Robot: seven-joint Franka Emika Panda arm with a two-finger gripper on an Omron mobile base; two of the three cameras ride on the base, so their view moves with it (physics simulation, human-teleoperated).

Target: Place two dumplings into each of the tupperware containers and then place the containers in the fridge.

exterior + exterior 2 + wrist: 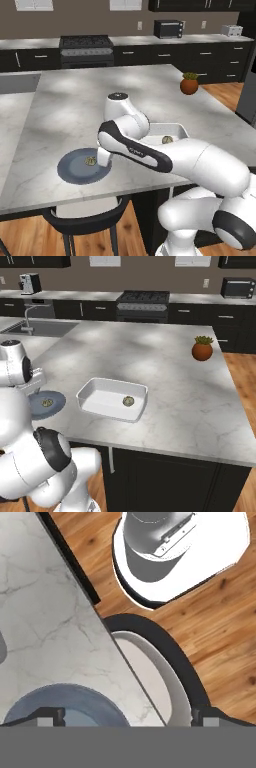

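Your arm (150,150) is reaching forward and to the left, with its elbow bent and its wrist turning downward. Your gripper (128,716) is pointing straight down, and its jaws are standing wide apart, holding nothing.

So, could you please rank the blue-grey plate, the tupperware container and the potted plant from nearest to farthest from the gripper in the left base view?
1. The blue-grey plate, directly beneath the gripper at the counter's near edge.
2. The tupperware container, to the right, behind the arm.
3. The potted plant, far right on the counter.
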